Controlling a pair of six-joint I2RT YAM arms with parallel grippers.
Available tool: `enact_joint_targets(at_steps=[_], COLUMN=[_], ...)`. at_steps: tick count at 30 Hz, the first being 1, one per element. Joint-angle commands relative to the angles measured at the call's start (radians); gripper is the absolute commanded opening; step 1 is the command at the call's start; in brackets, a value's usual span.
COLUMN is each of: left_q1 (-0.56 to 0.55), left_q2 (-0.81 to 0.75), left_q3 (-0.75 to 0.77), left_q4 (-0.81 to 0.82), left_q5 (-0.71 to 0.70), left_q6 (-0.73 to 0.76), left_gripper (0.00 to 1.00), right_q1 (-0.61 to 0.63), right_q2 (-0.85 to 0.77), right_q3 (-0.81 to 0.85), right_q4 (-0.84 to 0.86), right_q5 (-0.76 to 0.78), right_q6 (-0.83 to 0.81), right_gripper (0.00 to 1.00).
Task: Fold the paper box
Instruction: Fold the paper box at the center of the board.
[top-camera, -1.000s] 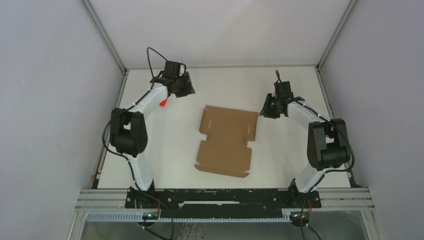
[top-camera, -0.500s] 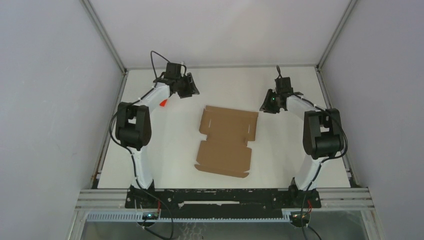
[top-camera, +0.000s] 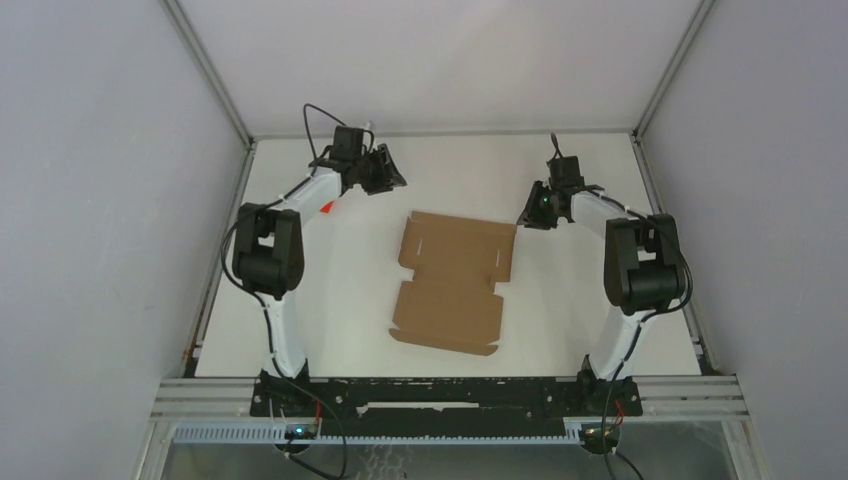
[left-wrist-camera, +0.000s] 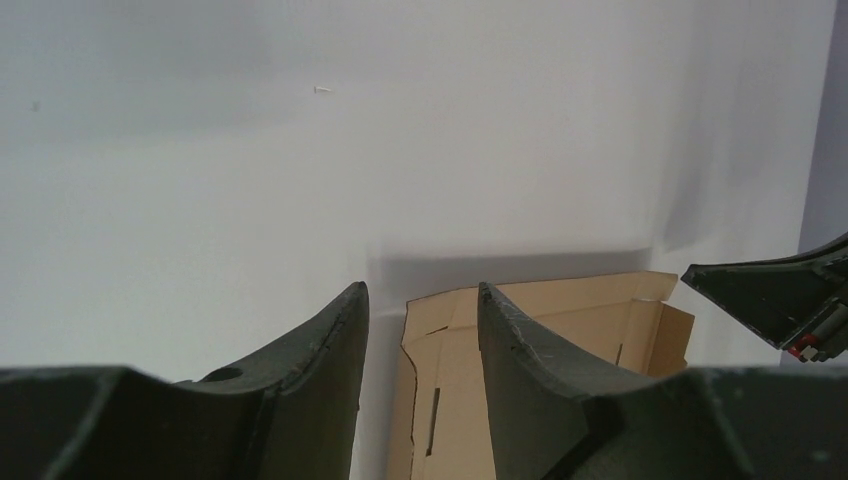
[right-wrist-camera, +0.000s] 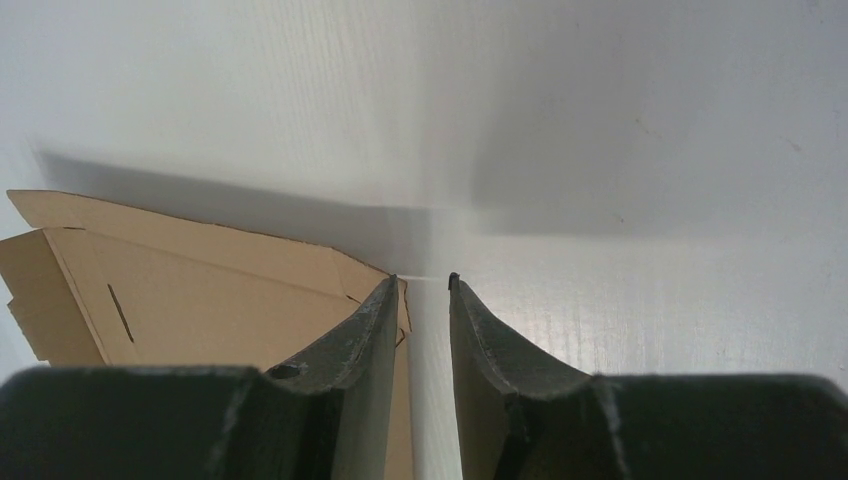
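Brown paper box (top-camera: 452, 283) appears whole only from overhead.

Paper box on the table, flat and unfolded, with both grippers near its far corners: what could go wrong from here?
1. The paper box lies flat on the table, so fingers may push it sliding rather than get under a flap.
2. The right gripper, open but narrow, sits close to the far right corner and could crumple that flap.
3. The left gripper hovers open off the far left corner; uneven pulls from the two sides might skew the sheet.
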Motion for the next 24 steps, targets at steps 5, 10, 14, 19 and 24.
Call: enact_joint_targets(at_steps=[5, 10, 14, 19, 24], left_q1=[-0.023, -0.023, -0.023, -0.023, -0.023], left_q2=[0.022, 0.026, 0.03, 0.034, 0.042], left_q3=[-0.036, -0.055, -0.055, -0.056, -0.057], left_q4=[0.045, 0.053, 0.054, 0.052, 0.052], left_q5=[0.017, 0.011, 0.009, 0.005, 0.01], left_q6=[-0.009, -0.005, 0.0, 0.004, 0.006], left_gripper=[0.49, 0.49, 0.49, 0.49, 0.49], right_q1=[0.015, 0.024, 0.035, 0.049, 0.057], right_q2=[0.013, 0.023, 0.028, 0.038, 0.039], right_q3=[0.037, 0.037, 0.037, 0.037, 0.037], right_q4=[0.059, 0.071, 0.073, 0.072, 0.081], right_q5=[-0.029, -0.043, -0.044, -0.045, -0.049], right_q6=[0.002, 0.007, 0.005, 0.006, 0.007], right_gripper=[0.33, 0.34, 0.35, 0.36, 0.34])
